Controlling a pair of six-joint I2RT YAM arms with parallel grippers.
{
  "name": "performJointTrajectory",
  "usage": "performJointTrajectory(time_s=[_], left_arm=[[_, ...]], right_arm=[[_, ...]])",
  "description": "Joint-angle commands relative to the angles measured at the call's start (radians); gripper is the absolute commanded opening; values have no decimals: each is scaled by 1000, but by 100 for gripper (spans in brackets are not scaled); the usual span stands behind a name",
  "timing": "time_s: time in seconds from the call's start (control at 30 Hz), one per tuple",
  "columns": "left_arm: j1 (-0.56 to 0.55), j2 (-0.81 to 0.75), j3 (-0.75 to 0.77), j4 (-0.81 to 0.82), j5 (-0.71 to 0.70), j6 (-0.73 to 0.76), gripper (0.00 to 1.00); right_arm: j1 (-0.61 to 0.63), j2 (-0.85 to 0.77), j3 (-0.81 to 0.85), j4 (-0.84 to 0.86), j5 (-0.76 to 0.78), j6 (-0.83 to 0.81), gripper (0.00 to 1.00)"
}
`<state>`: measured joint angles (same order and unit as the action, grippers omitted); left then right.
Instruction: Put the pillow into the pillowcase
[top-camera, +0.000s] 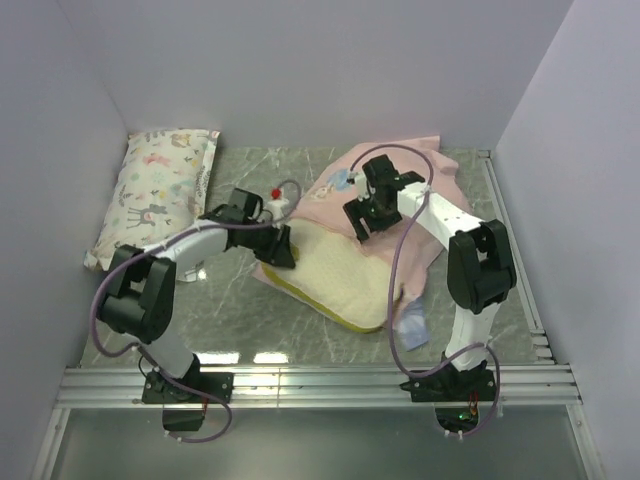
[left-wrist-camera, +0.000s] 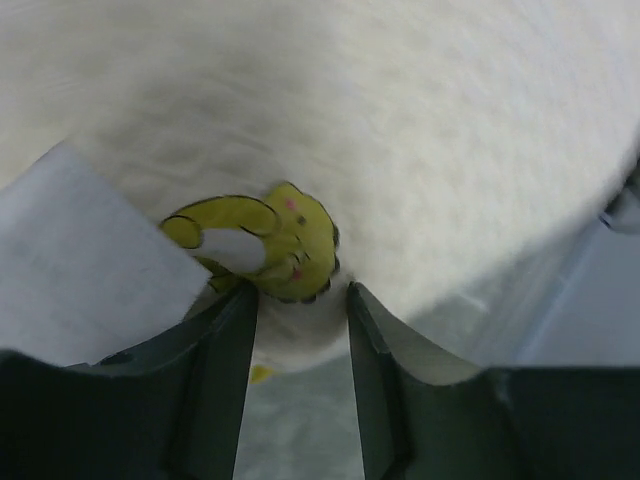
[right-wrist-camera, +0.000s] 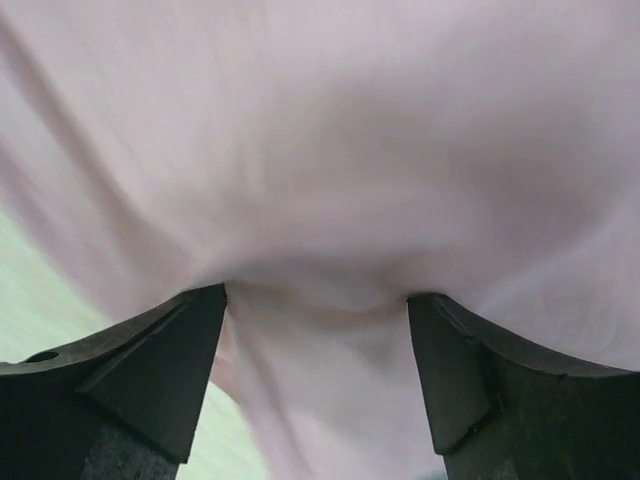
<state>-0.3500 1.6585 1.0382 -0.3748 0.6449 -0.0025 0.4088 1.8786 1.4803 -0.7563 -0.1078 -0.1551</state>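
Pillow (top-camera: 335, 275) lies centre of surface (top-camera: 230, 320), far half sleeved in pillowcase (top-camera: 400, 180). Left claw (top-camera: 282, 250), half-spread astride its 9 o'clock corner, probably to feed it in; grip unclear. Right claw (top-camera: 360, 222), spread wide at 12 o'clock, seemingly lifting the pink mouth.

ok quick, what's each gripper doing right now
left gripper: fingers partly apart at a corner of the pillow; cannot tell if it grips.
right gripper: open, with cloth of the pillowcase sagging between its fingers.
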Motion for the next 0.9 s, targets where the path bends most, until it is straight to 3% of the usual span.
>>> performJointTrajectory(time_s=[0.0,0.1,0.2,0.27,0.3,0.37,0.5,0.6,0.7,0.87], left_arm=[[-209,-103,-81,-3,183,-100,47],[-309,-169,-105,-6,249,-116,56],[-301,-239,-87,-30,306,-97,66],[-235,-316,-72,-24,346,-103,68],[-131,-339,-72,2,360,-131,72],[-31,-371,-63,62,355,-181,75],[78,-309,22,122,89,-198,81],[132,-172,65,210,100,-299,81],[164,-57,103,311,136,-405,82],[171,6,106,430,105,-468,84]], right_arm=[[-14,-45,103,51,23,-57,80],[-28,-148,65,45,51,-87,82],[-27,-267,9,14,39,-101,82],[-22,-321,-31,-46,-25,-81,82],[-18,-367,-46,-66,-48,-74,82],[2,-412,-109,-106,-130,-48,82],[100,-467,-236,-98,-184,-20,81],[220,-464,-320,-8,-75,-6,82],[321,-429,-348,104,137,21,85],[395,-288,-198,84,244,129,93]])
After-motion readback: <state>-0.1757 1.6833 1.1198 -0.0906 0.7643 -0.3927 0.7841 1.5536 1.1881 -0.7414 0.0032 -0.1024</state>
